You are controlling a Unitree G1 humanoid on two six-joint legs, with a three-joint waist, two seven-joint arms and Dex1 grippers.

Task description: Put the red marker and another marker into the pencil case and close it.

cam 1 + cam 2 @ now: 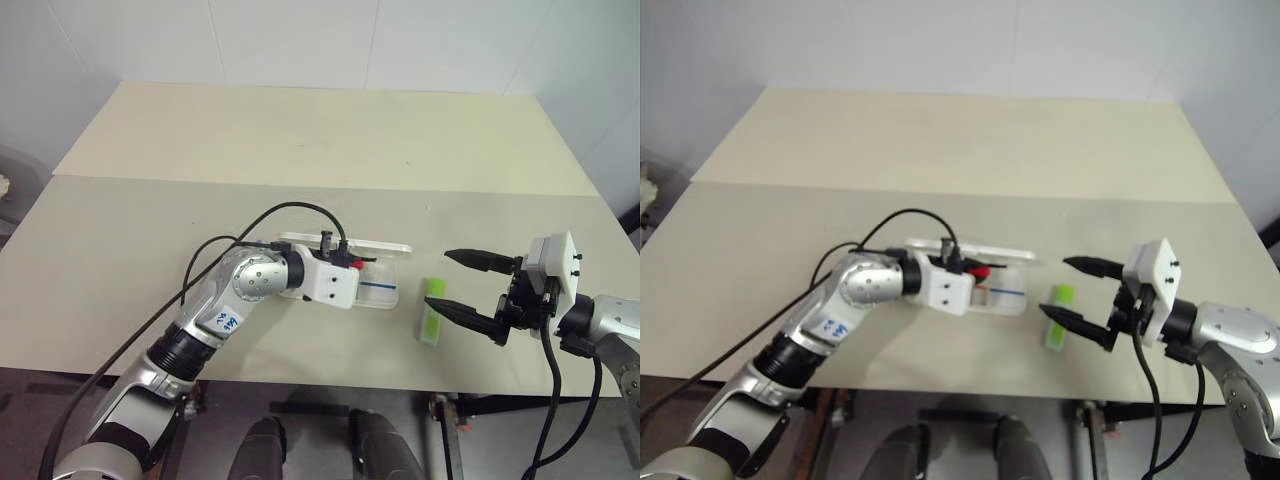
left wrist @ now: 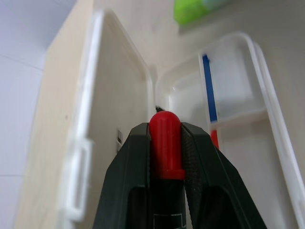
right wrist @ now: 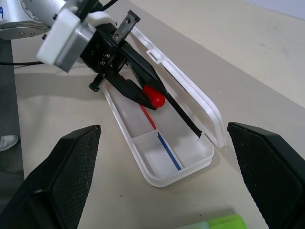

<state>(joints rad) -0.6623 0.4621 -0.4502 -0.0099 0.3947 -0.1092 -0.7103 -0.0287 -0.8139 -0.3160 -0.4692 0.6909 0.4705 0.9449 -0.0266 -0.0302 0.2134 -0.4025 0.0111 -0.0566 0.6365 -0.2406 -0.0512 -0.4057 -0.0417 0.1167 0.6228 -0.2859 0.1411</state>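
Pale and bare, the surface (image 1: 300, 150) carries the pencil case (image 3: 157, 171), which lies with its lid swung back and its white tray showing a red and a blue line on the floor, a thin black stick also visible inside. Just above the tray the left pincer (image 3: 157, 102) is clamped on the red marker (image 2: 166, 143), its red end poking out between the black fingers. Beside the case lies another marker (image 1: 433, 310), and the right pincer (image 1: 450, 282) hovers over it with fingers spread wide apart.
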